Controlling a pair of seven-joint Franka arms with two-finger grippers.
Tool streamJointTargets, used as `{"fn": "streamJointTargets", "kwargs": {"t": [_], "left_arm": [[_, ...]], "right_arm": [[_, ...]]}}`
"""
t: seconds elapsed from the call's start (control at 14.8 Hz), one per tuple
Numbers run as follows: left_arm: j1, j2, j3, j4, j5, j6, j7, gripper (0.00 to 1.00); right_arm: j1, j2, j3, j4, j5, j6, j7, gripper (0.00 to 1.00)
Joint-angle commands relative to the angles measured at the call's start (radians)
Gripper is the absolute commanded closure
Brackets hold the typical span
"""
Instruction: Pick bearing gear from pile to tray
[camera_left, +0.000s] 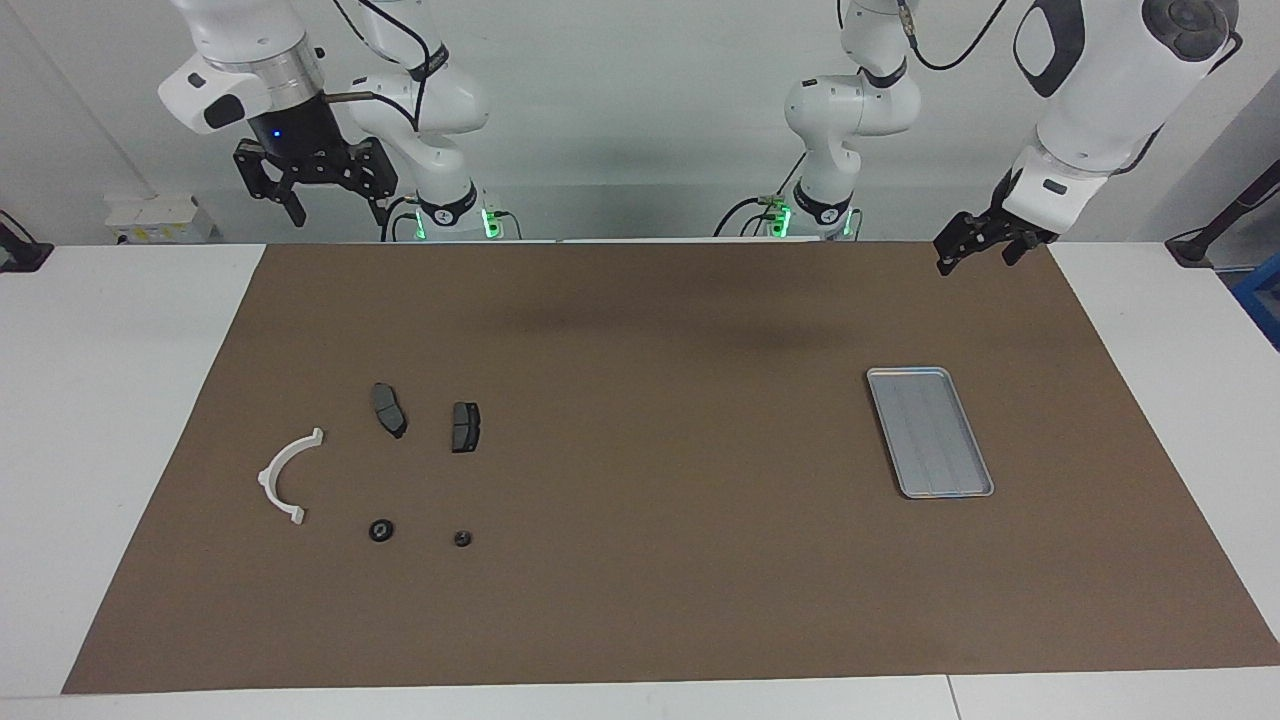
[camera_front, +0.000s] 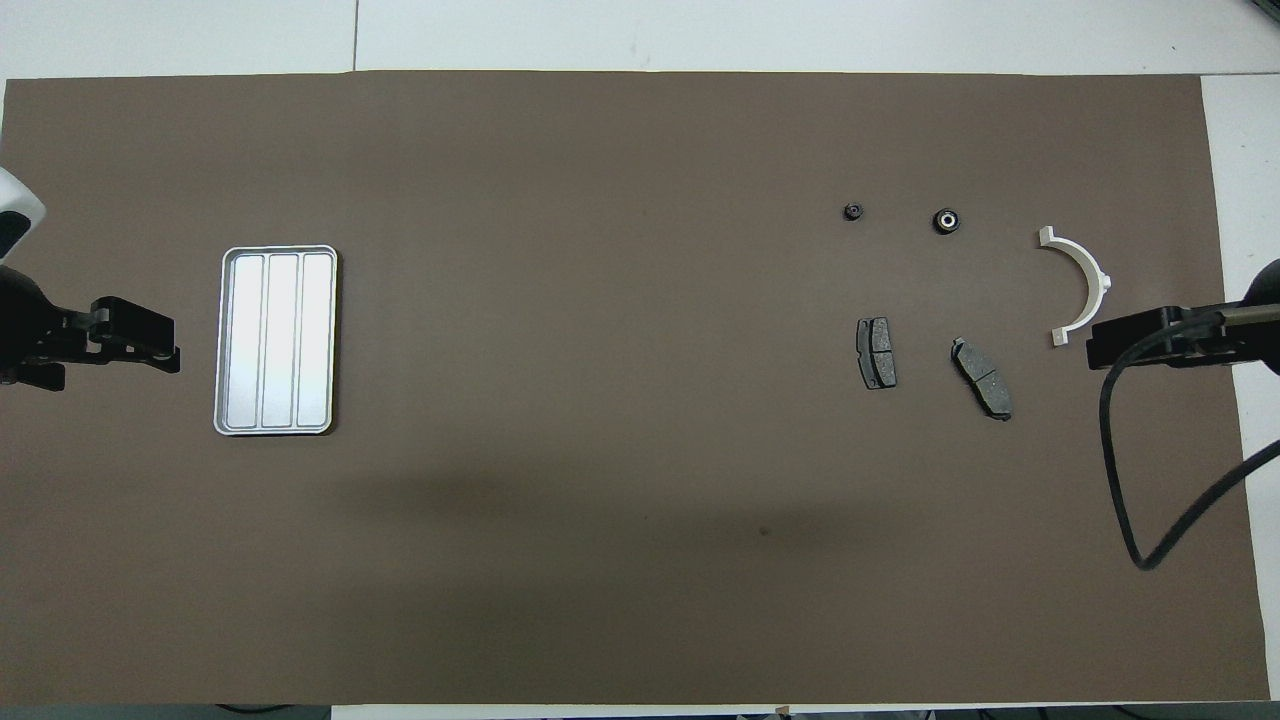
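Note:
The pile lies on the brown mat toward the right arm's end: a white half-ring bracket (camera_left: 285, 475) (camera_front: 1085, 280), two dark grey brake pads (camera_left: 389, 409) (camera_left: 465, 427), and two small black round pieces farther from the robots, a larger ringed one (camera_left: 381, 530) (camera_front: 946, 220) and a smaller one (camera_left: 461, 538) (camera_front: 852, 211). The silver tray (camera_left: 882, 412) (camera_front: 222, 340) lies empty toward the left arm's end. My right gripper (camera_left: 340, 216) (camera_front: 1100, 350) hangs open and empty, high over the mat's edge near the bracket. My left gripper (camera_left: 975, 260) (camera_front: 165, 355) is open and empty, raised beside the tray.
The brown mat (camera_left: 650, 400) covers most of the white table (camera_left: 120, 400). A black cable (camera_front: 1130, 480) loops down from the right arm over the mat's end. The arm bases stand along the table's edge nearest the robots.

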Motion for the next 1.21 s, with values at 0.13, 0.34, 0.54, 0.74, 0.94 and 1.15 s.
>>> {"fn": "streamJointTargets", "kwargs": {"t": [0.13, 0.34, 0.54, 0.74, 0.94, 1.15], "left_arm": [[0.012, -0.012, -0.007, -0.002, -0.012, -0.014, 0.003, 0.00], [0.012, -0.012, -0.007, -0.002, -0.012, -0.014, 0.003, 0.00], [0.012, -0.012, -0.007, -0.002, -0.012, -0.015, 0.001, 0.00], [0.012, -0.012, -0.007, -0.002, -0.012, -0.015, 0.003, 0.00], [0.012, -0.012, -0.007, -0.002, -0.012, -0.015, 0.002, 0.00], [0.012, -0.012, -0.007, -0.002, -0.012, -0.015, 0.003, 0.00]], "right_arm": [[-0.008, -0.006, 0.002, -0.078, 0.024, 0.086, -0.034, 0.00], [0.014, 0.117, 0.005, -0.103, 0.021, 0.207, -0.012, 0.00], [0.060, 0.304, 0.004, -0.085, -0.009, 0.378, 0.089, 0.00], [0.081, 0.508, 0.004, 0.019, -0.062, 0.476, 0.170, 0.00], [0.083, 0.673, 0.002, 0.106, -0.067, 0.533, 0.238, 0.00], [0.118, 0.810, 0.001, 0.251, -0.093, 0.533, 0.389, 0.00]]}}
